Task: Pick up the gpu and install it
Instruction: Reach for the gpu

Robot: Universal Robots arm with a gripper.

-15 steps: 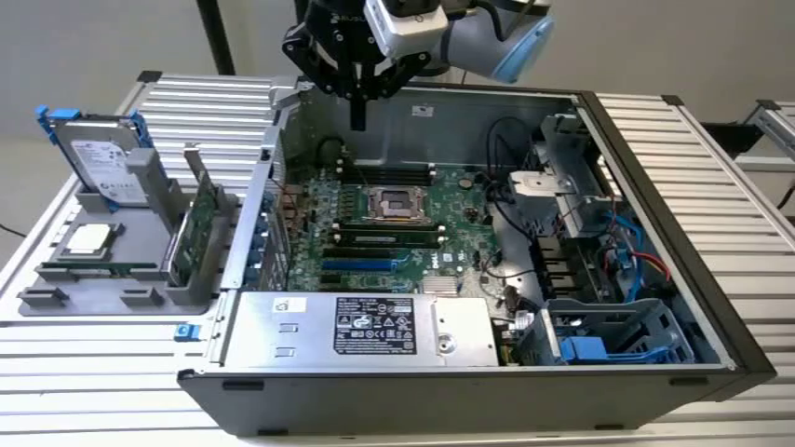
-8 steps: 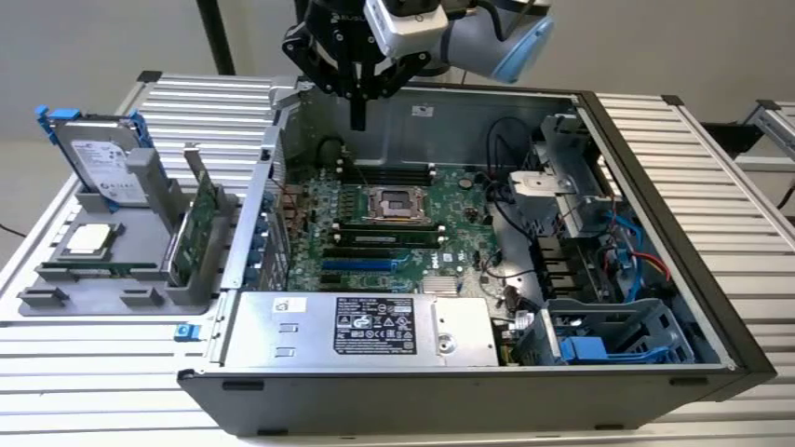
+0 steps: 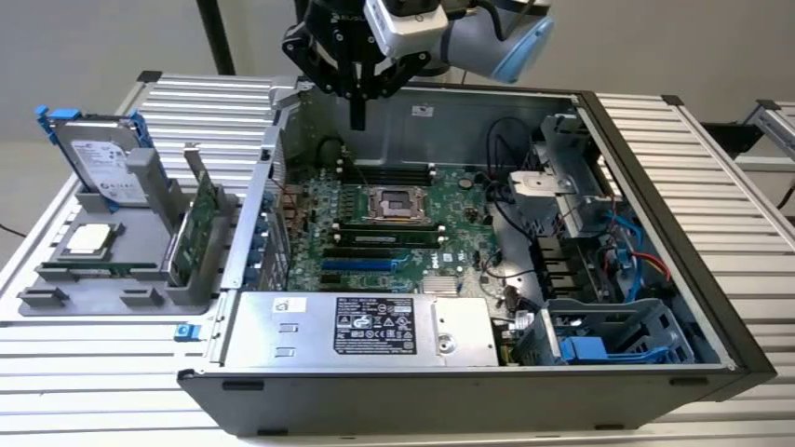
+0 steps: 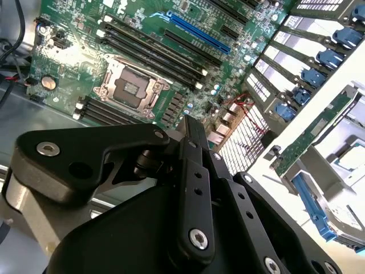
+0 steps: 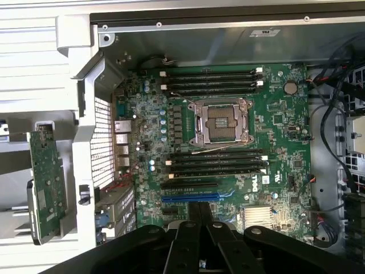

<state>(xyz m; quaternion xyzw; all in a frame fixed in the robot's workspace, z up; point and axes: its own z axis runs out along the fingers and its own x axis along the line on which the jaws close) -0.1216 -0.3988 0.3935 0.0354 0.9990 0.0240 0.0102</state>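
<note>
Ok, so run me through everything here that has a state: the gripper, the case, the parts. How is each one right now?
gripper: shut, empty, above the open case.
computer case: open, side panel off.
gpu: upright in the gray holder, outside the case, not held.
CPU socket: empty.
blue slot: empty.
hard drive: upright in the holder.

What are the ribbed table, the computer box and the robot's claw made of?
Table: probably bare aluminium, pale ribbed slats with dull sheen. Computer case: seemingly sheet steel, matte grey, folded edges, punched vents. Gripper: matte black links with silver screws, metal or hard plastic; I cannot tell which.
</note>
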